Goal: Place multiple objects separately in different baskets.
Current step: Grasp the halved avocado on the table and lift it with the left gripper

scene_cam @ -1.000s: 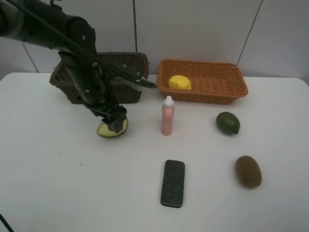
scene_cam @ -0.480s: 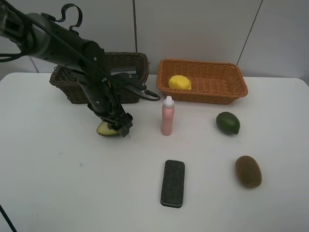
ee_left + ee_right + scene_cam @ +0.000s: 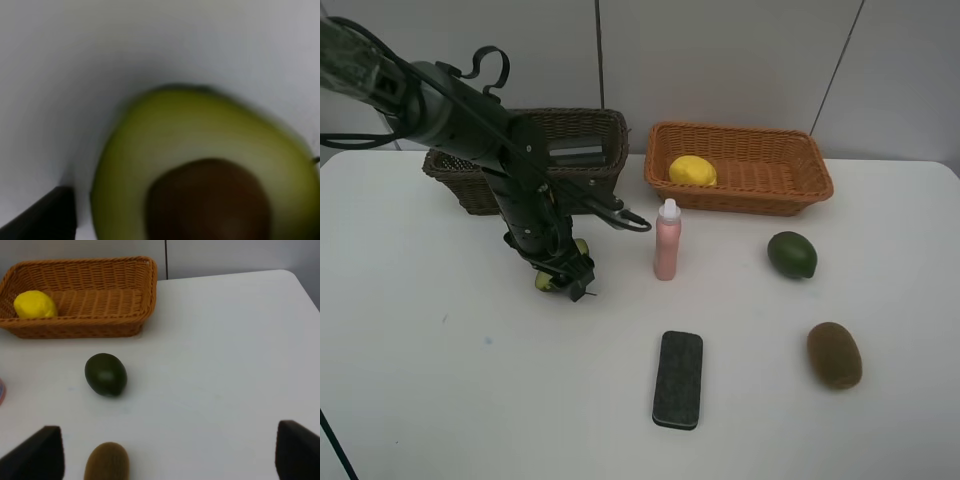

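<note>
Left gripper [image 3: 563,272] is descending over the halved avocado [image 3: 150,135], hiding most of it, while the arm is swinging lower and nearer.

The halved avocado [image 3: 200,145] is looking blurred and cut by the edge in the left wrist view, while the left gripper [image 3: 563,272] is hiding most of it from the high camera. The right wrist view is cutting off the brown kiwi [image 3: 106,462].
</note>
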Controlling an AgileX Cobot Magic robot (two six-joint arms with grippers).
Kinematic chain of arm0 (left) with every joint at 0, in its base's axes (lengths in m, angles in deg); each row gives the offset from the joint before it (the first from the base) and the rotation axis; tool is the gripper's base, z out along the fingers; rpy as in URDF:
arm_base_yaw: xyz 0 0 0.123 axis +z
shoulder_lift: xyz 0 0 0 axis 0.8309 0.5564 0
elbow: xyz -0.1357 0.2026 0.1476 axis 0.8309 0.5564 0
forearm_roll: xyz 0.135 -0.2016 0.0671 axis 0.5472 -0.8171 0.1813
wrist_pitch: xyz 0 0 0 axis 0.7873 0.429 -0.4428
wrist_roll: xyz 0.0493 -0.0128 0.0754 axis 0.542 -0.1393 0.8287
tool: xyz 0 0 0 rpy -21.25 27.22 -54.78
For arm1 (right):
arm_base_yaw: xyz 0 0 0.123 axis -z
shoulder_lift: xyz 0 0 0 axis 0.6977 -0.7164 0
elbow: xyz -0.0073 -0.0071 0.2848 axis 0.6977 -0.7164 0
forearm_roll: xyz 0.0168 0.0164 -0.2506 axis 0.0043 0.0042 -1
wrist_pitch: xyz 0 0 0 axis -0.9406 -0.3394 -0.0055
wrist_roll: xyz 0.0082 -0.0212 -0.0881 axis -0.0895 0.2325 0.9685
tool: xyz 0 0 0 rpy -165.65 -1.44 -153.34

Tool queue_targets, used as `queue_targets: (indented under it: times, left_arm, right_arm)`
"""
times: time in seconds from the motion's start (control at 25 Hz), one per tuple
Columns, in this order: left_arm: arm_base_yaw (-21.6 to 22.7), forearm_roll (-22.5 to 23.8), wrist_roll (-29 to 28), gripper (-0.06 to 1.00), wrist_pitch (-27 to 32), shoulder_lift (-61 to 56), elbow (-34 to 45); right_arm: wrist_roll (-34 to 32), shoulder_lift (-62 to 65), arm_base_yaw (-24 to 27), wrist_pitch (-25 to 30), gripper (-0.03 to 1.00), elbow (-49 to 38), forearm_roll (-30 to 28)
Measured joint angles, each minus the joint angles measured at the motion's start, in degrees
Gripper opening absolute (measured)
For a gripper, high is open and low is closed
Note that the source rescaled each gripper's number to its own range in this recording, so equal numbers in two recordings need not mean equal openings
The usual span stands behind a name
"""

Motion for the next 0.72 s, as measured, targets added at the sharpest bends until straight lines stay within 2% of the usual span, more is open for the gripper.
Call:
queue_targets:
  times: [0.16, 0.24, 0.4, 0.72]
  left_arm:
    - [0.00, 0.05, -1.41, 0.97, -0.19, 0.00, 0.00]
    - [0.00, 0.24, -2.39, 0.88, -0.60, 0.00, 0.00]
    - [0.00, 0.25, -5.46, 0.46, -1.60, 0.00, 0.00]
    - [0.00, -1.14, -8.30, 0.46, -0.02, -1.09, 0.00]
  right_arm:
    - [0.00, 0.00, 0.00, 0.00, 1.00, 0.00, 0.00]
    - [0.00, 0.00, 0.00, 0.00, 1.00, 0.00, 0.00]
    - [0.00, 0.00, 0.00, 0.00, 1.00, 0.00, 0.00]
    - [0.00, 0.00, 0.00, 0.00, 1.00, 0.00, 0.00]
